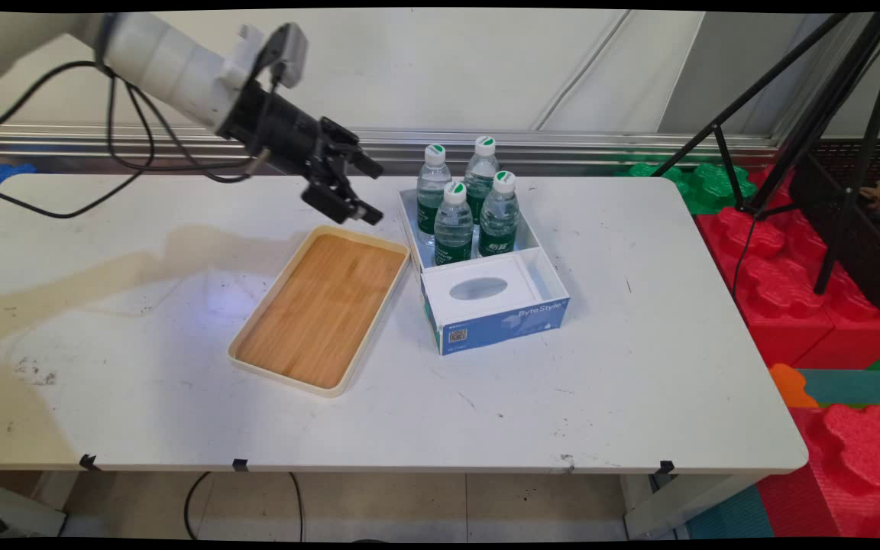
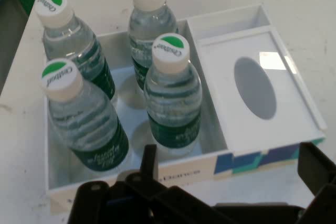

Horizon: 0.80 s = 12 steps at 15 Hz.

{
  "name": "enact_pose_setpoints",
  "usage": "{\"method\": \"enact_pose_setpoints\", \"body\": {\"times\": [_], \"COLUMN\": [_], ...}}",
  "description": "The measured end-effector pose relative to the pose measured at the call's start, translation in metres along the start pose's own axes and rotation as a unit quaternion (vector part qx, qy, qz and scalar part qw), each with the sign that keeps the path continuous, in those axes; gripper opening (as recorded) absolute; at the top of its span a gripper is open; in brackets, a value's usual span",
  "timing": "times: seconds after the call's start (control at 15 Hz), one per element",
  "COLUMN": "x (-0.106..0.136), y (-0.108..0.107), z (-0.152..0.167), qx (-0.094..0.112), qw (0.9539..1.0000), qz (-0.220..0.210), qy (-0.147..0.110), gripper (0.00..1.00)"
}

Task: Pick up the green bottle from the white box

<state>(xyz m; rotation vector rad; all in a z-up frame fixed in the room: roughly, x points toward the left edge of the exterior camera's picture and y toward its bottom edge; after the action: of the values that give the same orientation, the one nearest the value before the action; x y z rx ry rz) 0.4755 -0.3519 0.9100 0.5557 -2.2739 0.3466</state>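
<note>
Claw of mine hangs released and empty above the bench, between bamboo tray and white box, angled toward four upright water bottles packed in its rear compartment.

A: Lighting, main view?
B: Bright, even, from overhead. The table reads near white. 1 soft tan shadow of the arm lies across its left part. Pale sheen on the wooden tray.

A: Distortion?
B: Table edges and the wall rail bow slightly toward the borders.

A: Hand view?
B: Bright too. 1 small square glare patch on the white box, beside its oval opening. Highlights on the 4 bottles. Faint bluish shade inside the bottle compartment. The gripper at the bottom edge is dark and soft, out of focus.
</note>
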Motion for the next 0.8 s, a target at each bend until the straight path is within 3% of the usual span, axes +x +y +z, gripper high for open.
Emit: {"method": "enact_pose_setpoints", "body": {"times": [0.8], "x": [0.013], "y": [-0.021], "z": [0.098], "qx": [0.005], "qw": [0.9997], "qz": [-0.015], "qy": [-0.02], "gripper": [1.0]}}
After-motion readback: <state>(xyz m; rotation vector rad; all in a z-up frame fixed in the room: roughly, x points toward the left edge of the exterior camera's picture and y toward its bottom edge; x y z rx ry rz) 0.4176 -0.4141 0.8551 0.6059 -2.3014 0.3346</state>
